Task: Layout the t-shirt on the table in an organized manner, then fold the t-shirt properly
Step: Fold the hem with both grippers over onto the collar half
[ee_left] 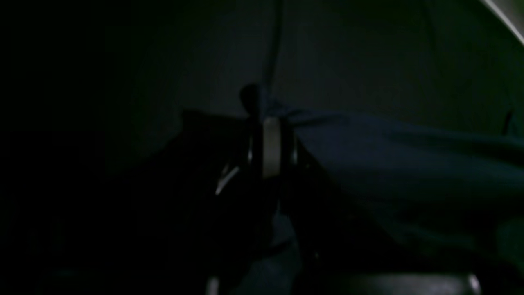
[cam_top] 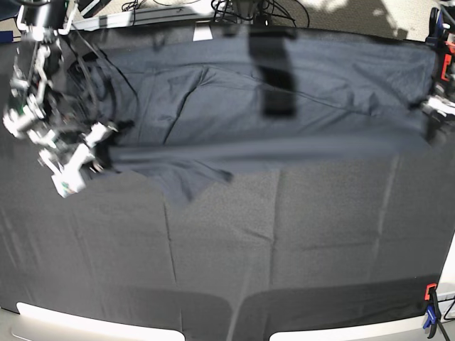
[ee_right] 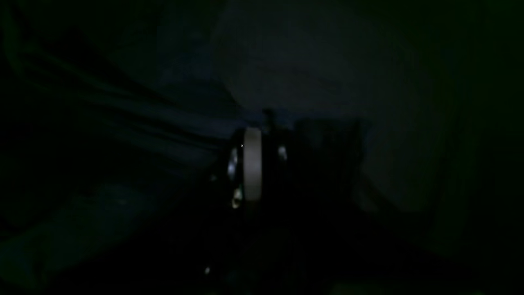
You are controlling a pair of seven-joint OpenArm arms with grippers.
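Note:
The dark t-shirt [cam_top: 284,121] is stretched wide across the far half of the table [cam_top: 284,241], its near edge pulled into a taut line. A loose flap [cam_top: 192,181] sags toward me left of centre. My right gripper [cam_top: 105,138], at the left of the base view, is shut on the shirt's left end. My left gripper [cam_top: 431,117], at the far right, is shut on the other end. In the dim left wrist view the fabric [ee_left: 389,155] bunches at the closed left gripper [ee_left: 270,119]. In the right wrist view the cloth [ee_right: 143,123] runs in folds to the closed right gripper [ee_right: 262,125].
Black cloth covers the table down to its near edge. An orange clamp [cam_top: 430,290] and a blue clamp [cam_top: 429,321] sit at the near right corner, another orange clamp [cam_top: 446,64] at the far right. Cables [cam_top: 242,7] lie behind the far edge.

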